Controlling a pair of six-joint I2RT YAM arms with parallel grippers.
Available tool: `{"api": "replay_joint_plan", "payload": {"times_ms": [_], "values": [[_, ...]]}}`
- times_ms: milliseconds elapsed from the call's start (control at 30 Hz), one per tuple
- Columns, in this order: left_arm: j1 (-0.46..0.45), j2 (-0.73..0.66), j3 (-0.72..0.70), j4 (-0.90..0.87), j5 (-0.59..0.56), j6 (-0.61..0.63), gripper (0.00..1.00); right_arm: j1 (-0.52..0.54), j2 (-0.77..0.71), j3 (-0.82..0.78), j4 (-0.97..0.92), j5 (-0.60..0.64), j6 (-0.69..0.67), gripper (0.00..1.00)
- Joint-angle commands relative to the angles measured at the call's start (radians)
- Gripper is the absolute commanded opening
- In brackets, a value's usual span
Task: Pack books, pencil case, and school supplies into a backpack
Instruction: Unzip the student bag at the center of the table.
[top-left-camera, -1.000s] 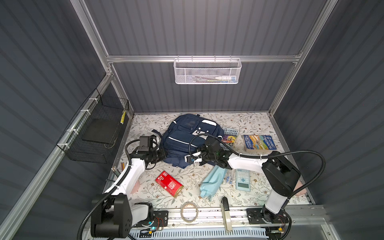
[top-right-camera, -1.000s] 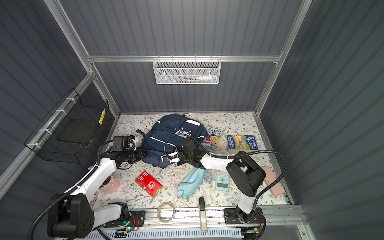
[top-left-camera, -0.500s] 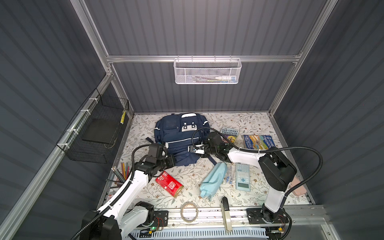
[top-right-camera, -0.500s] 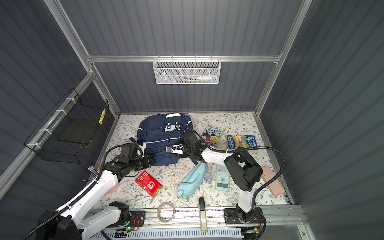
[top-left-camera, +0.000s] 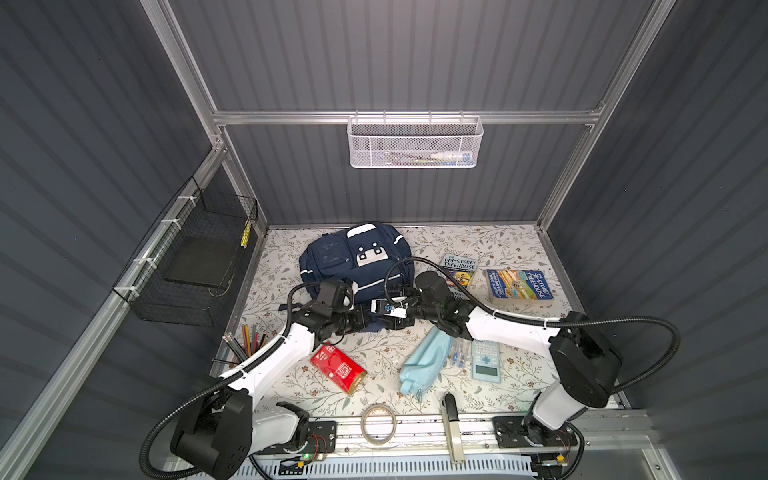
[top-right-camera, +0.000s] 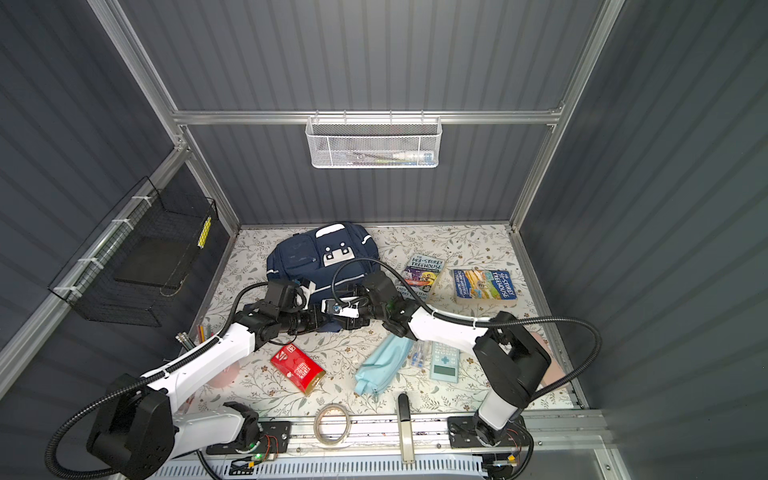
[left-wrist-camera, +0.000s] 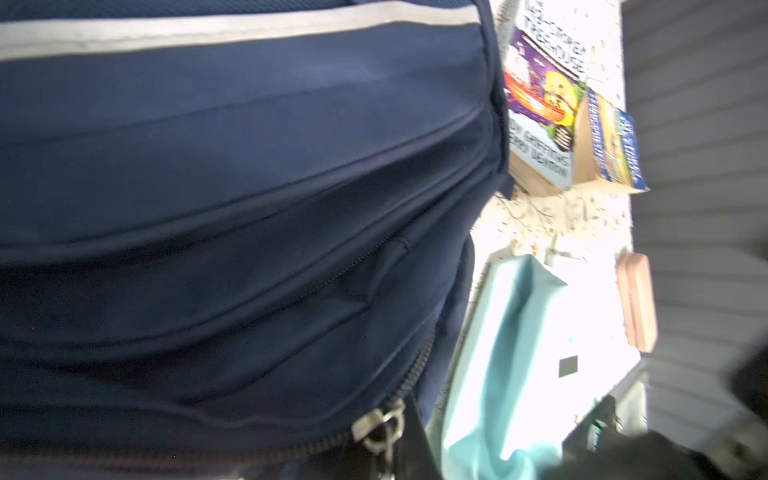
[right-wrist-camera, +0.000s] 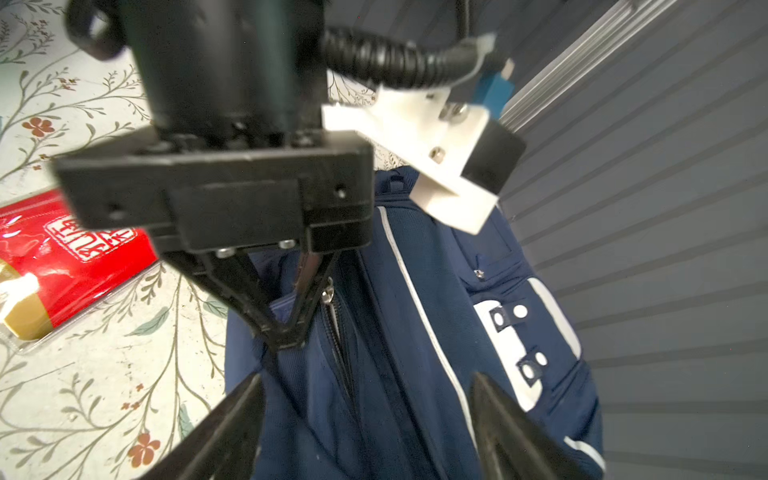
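In both top views the backpack (top-left-camera: 353, 266) (top-right-camera: 316, 257) lies front-up toward the rear of the flowered tabletop (top-left-camera: 378, 357), its body at 12 o'clock from the two grippers, which meet tip to tip at its near edge. The left gripper (top-left-camera: 374, 322) reaches in from 9 o'clock and the right gripper (top-left-camera: 395, 321) from 3 o'clock, both too small here to read how they stand. From the right gripper the pencil case (top-left-camera: 424, 365) lies at 5 o'clock with the calculator (top-left-camera: 485, 361) near it, the red pack (top-left-camera: 338, 370) at 7 o'clock, and the grey-blue Treehouse book (top-left-camera: 459, 270) and blue-and-yellow book (top-left-camera: 519, 284) between 2 and 3 o'clock. In the left wrist view navy backpack (left-wrist-camera: 249, 187) cloth fills the left two-thirds of the frame, with a metal zip pull (left-wrist-camera: 378, 424) close to the camera. In the right wrist view the left gripper (right-wrist-camera: 286, 338) is pressed together to a point, pinching the backpack's edge fabric beside the zip, while the right gripper's own fingers (right-wrist-camera: 232, 428) stand spread wide over the cloth, gripping nothing
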Motion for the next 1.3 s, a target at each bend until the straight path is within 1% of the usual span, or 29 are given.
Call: {"api": "replay_joint_plan", "payload": {"times_ms": [0, 100, 167, 233, 267, 333, 367, 400, 433, 467, 567, 600, 667, 700, 800, 867, 933, 1000, 1100, 1133, 1200, 1267], "values": [[0.001, -0.035, 0.058, 0.042, 0.045, 0.012, 0.0, -0.004, 0.066, 0.024, 0.013, -0.049, 0.082, 0.79], [0.001, -0.041, 0.056, 0.02, 0.058, 0.023, 0.0, -0.019, 0.103, 0.037, 0.041, -0.06, 0.099, 0.76], [0.001, -0.037, 0.044, 0.031, 0.077, 0.018, 0.0, -0.028, 0.12, 0.05, 0.037, -0.081, 0.097, 0.7], [0.001, -0.033, 0.037, 0.041, 0.088, 0.016, 0.0, -0.03, 0.137, 0.067, 0.017, -0.094, 0.081, 0.62], [0.001, -0.033, 0.043, 0.028, 0.086, 0.024, 0.0, -0.03, 0.148, 0.076, -0.004, -0.092, 0.069, 0.56], [0.002, -0.035, 0.061, -0.014, 0.072, 0.05, 0.0, -0.034, 0.16, 0.088, -0.027, -0.081, 0.062, 0.35], [0.002, -0.04, 0.072, -0.039, 0.055, 0.065, 0.0, -0.04, 0.164, 0.088, -0.022, -0.073, 0.064, 0.21], [0.002, -0.043, 0.082, -0.064, 0.027, 0.078, 0.0, -0.043, 0.166, 0.084, -0.018, -0.063, 0.062, 0.09], [0.004, -0.044, 0.091, -0.084, 0.021, 0.088, 0.0, -0.046, 0.166, 0.081, -0.018, -0.054, 0.056, 0.04], [0.008, -0.042, 0.107, -0.121, -0.03, 0.105, 0.0, -0.049, 0.161, 0.074, -0.02, -0.05, 0.043, 0.01], [0.058, -0.034, 0.129, -0.193, -0.092, 0.139, 0.0, -0.06, 0.135, 0.044, -0.018, -0.051, 0.004, 0.0], [0.094, -0.029, 0.122, -0.194, -0.095, 0.142, 0.0, -0.067, 0.125, 0.033, -0.014, -0.054, -0.009, 0.0], [0.179, -0.016, 0.122, -0.213, -0.066, 0.162, 0.0, -0.078, 0.109, 0.015, -0.014, -0.059, -0.038, 0.0], [0.205, -0.016, 0.127, -0.223, -0.082, 0.172, 0.0, -0.085, 0.098, 0.007, -0.015, -0.062, -0.048, 0.0], [0.225, -0.011, 0.14, -0.242, -0.192, 0.19, 0.0, -0.101, 0.067, -0.018, -0.017, -0.086, -0.069, 0.0], [0.261, 0.02, 0.13, -0.207, -0.206, 0.176, 0.0, -0.111, 0.046, -0.039, -0.014, -0.11, -0.093, 0.0], [0.294, 0.05, 0.122, -0.153, -0.193, 0.153, 0.0, -0.118, 0.03, -0.06, -0.022, -0.121, -0.134, 0.0], [0.294, 0.036, 0.129, -0.114, -0.162, 0.139, 0.0, -0.14, 0.03, -0.062, -0.023, -0.138, -0.128, 0.0], [0.29, -0.016, 0.138, -0.126, -0.104, 0.113, 0.0, -0.157, 0.033, -0.046, -0.009, -0.15, -0.073, 0.0], [0.29, -0.028, 0.142, -0.146, -0.104, 0.12, 0.0, -0.158, 0.031, -0.047, 0.001, -0.136, -0.068, 0.0], [0.29, -0.046, 0.141, -0.178, -0.162, 0.148, 0.0, -0.17, 0.023, -0.064, 0.033, -0.113, -0.077, 0.0], [0.304, -0.008, 0.14, -0.189, -0.181, 0.177, 0.0, -0.197, 0.016, -0.082, 0.053, -0.13, -0.078, 0.0]]}}
